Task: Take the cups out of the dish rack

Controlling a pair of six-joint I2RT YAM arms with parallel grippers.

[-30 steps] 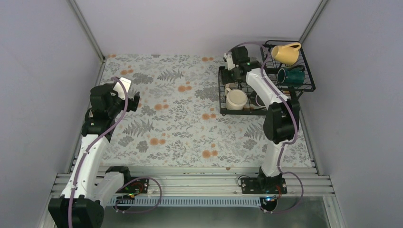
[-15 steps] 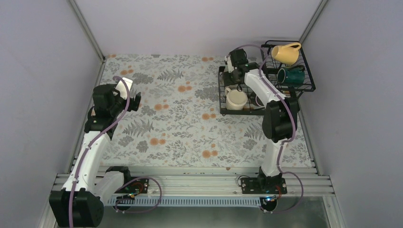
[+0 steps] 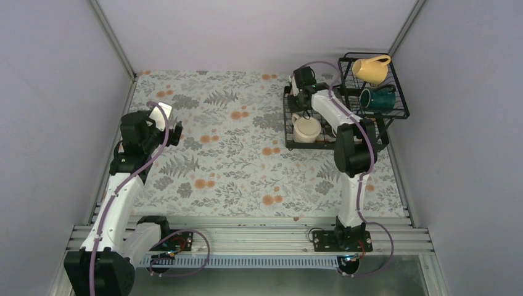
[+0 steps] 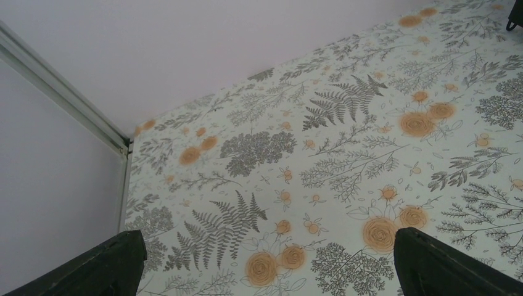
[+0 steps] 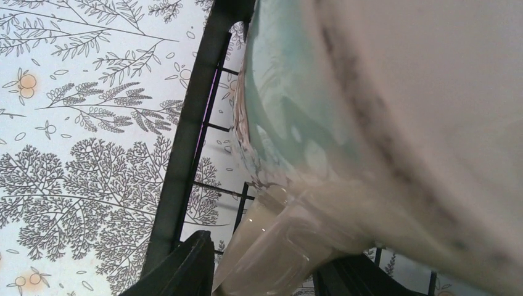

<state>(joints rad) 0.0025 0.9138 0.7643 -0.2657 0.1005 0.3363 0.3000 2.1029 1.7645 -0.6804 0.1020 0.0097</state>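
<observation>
Over at the far right of the bench, my right end effector is down in the low tray of the dish rack, at a pale green and beige mug at the back of that tray. From the right wrist camera the mug fills most of the view. Its handle sits between the two fingers, which flank it closely on either side. I cannot tell whether they clamp it or only stand against it. Up in the raised basket tier I see a yellow mug and, nearer me, a dark teal mug, both apparently lying on their sides. My left end effector hangs over the floral bench at the left, well apart from the rack, its fingers spread wide.
</observation>
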